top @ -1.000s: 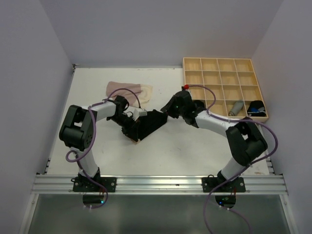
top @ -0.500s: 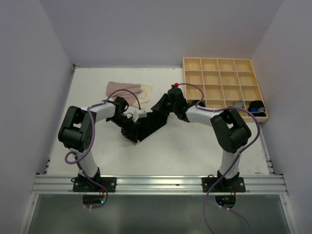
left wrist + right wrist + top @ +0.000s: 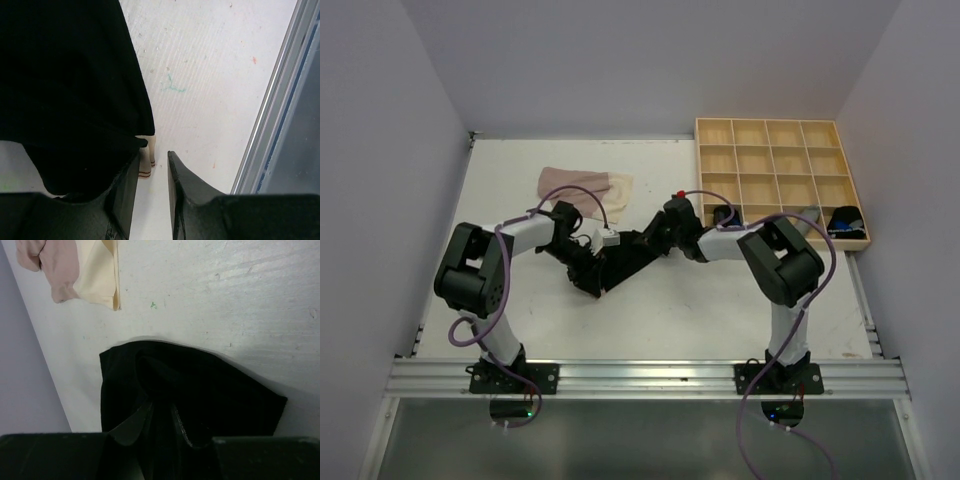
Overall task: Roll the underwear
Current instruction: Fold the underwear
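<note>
On the white table (image 3: pixel 720 310), the right pincer (image 3: pixel 161 410) is slightly open at the black underwear (image 3: pixel 200 385), the left pincer (image 3: pixel 154 161) slightly spread and empty; next, I'd say, regrip and roll.

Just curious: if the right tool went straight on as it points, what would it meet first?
The black underwear, bunched just ahead of the right tool, perhaps already touching.
</note>
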Motion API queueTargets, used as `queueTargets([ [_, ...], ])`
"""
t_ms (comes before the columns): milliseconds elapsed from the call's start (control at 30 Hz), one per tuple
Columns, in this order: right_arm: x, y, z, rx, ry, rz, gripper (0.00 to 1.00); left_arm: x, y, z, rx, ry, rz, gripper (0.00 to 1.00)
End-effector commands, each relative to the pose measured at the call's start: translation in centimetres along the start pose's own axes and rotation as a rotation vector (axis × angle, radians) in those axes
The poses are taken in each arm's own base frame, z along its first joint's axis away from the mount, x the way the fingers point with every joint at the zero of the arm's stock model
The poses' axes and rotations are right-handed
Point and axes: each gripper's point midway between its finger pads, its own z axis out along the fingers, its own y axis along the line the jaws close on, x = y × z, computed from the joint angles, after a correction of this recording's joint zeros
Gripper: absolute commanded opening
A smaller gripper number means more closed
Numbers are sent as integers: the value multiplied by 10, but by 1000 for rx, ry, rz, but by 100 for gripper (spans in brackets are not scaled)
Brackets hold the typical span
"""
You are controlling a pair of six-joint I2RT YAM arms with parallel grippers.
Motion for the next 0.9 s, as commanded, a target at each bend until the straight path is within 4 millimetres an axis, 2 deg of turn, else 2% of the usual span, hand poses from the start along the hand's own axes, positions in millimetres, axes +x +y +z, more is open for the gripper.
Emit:
queueTargets([
  [0,-25,53,-29,-108,-83,-60,22,67,39,4,-169,267,41,36],
  [67,-37,74,-34,-98,-88,-123,29,67,39,5,-166,271,44,37],
  [133,-45,82,-33,-74,-90,-146,31,65,42,5,-172,270,47,37],
  [167,-52,93,-34,-65,-98,-169,32,65,42,5,-175,270,51,37],
  [233,-50,87,-22,-21,-68,-172,33,63,42,5,-176,267,54,38],
  [267,-51,94,-20,-19,-59,-182,33,63,42,5,-171,268,53,38],
  [300,-47,86,-10,8,-41,-181,33,64,41,5,-170,266,54,38],
  [367,-47,96,-3,-6,-28,-196,33,64,41,5,-171,265,58,38],
  [400,-43,88,7,13,-10,-190,33,64,41,5,-170,266,59,38],
  [433,-43,97,11,-16,-7,-194,32,64,41,5,-169,264,61,38],
  [500,-38,89,26,-7,16,-187,32,64,40,6,-166,265,66,38],
  [533,-37,98,30,-38,32,-202,32,64,40,5,-167,267,67,38],
  [633,-31,96,43,-44,82,-260,36,66,39,4,-161,275,73,38],
  [800,-25,96,48,-78,159,-424,46,71,37,3,-146,294,109,38],
  [867,-25,98,46,-95,194,-511,46,72,37,2,-138,306,121,39],
])
